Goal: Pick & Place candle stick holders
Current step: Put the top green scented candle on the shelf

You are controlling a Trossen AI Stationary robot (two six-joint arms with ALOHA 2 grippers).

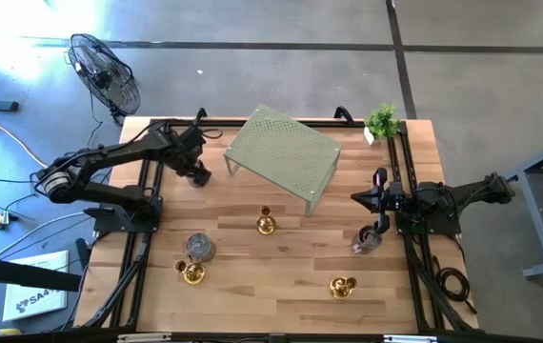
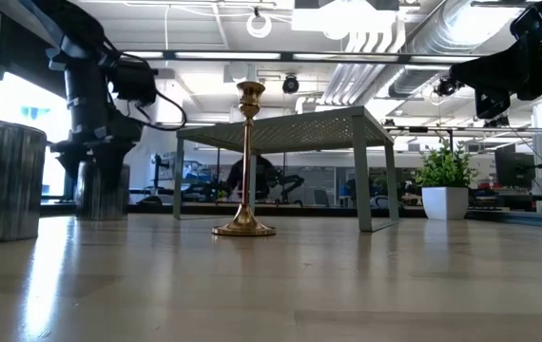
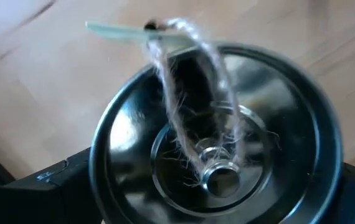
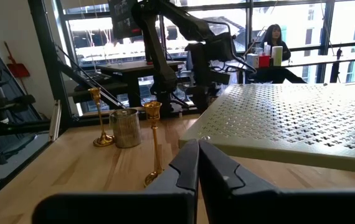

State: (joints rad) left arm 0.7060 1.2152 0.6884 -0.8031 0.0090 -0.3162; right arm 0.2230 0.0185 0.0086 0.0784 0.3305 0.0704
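A squat grey cup holder (image 3: 121, 149) with a loop of twine and a tag inside stands on its base on the table's far left, next to the rack. My left gripper (image 1: 195, 170) hangs right above it, open and pointing down, one finger (image 3: 40, 186) on either side of the cup; whether they touch it does not show. Another grey cup (image 1: 200, 248) and a gold holder (image 1: 192, 273) stand near left. More gold holders stand at the middle (image 1: 266, 224) and near right (image 1: 343, 286). My right gripper (image 4: 198, 163) waits shut and level at the right, above a silver cup (image 1: 367, 241).
A pale green perforated rack (image 1: 281, 157) stands on its legs at the far middle, close to the left gripper. A small potted plant (image 1: 381, 121) sits at the far right corner. Bare wood lies between the holders in the middle and near part of the table (image 1: 271, 276).
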